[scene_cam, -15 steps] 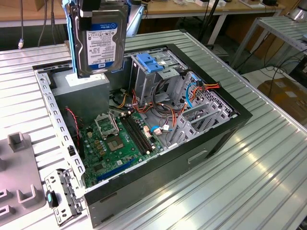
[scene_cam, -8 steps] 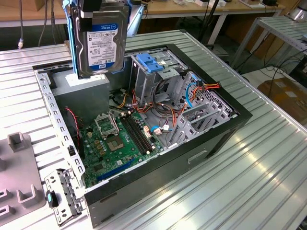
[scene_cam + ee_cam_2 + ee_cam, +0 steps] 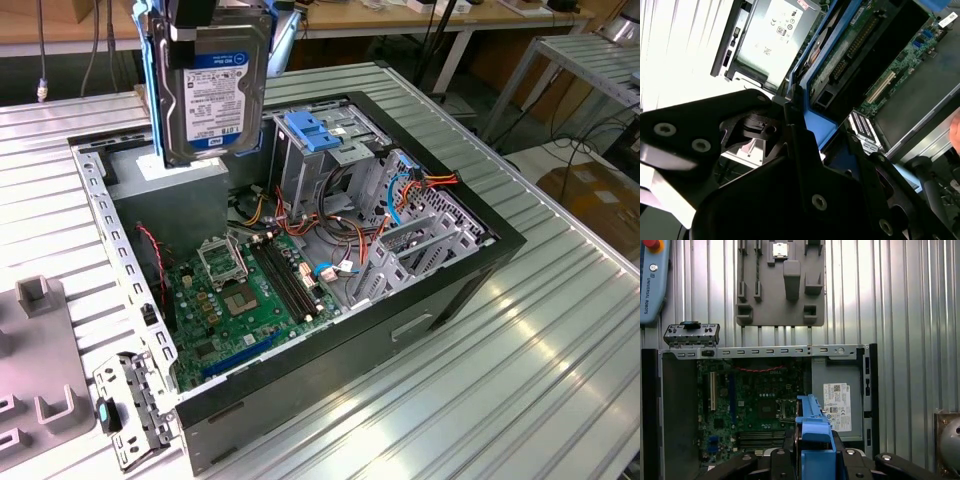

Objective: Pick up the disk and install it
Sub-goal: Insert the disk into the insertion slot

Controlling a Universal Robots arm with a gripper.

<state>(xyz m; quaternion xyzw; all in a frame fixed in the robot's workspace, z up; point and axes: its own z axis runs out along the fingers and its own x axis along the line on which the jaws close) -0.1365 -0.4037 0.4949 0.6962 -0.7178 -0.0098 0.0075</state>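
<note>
Worktop (image 3: 560, 330): ribbed silver metal with long straight grooves and a dull shine. It carries everything below.
Case (image 3: 400, 330): a black metal box lying on its side with the top open. A perforated silver rail runs along its edge at the exterior view's left. It holds the motherboard, power supply, drive cage and cables.
Motherboard (image 3: 240, 300): a flat green board on the case floor, in the near half, with a square socket and long black slots.
Fixture plate (image 3: 35, 390): matt grey, moulded with raised blocks and slots. It lies on the worktop outside the case, at the exterior view's left.
Power supply (image 3: 835, 375): a plain grey metal box with a white label, in the far corner of the case at the exterior view's left.
Drive cage (image 3: 310, 175): a tall bare-metal frame standing in the far part of the case, topped by a blue plastic latch (image 3: 315, 130).
Disk (image 3: 215, 95): flat, rectangular, silver-grey metal, with a white and blue label facing the exterior view and a blue plastic carrier frame along its edges. It hangs upright over the power supply, just to the exterior view's left of the drive cage.
Fingers (image 3: 197, 18): mine, black, closed on the Disk's top end, so I carry it.
Bracket (image 3: 125, 410): a small perforated silver piece with a dark tab. It lies on the worktop at the case's near corner, beside the fixture plate.
Cables (image 3: 420, 185): thin orange, red and blue loops inside the case, at the exterior view's right of the cage.
</note>
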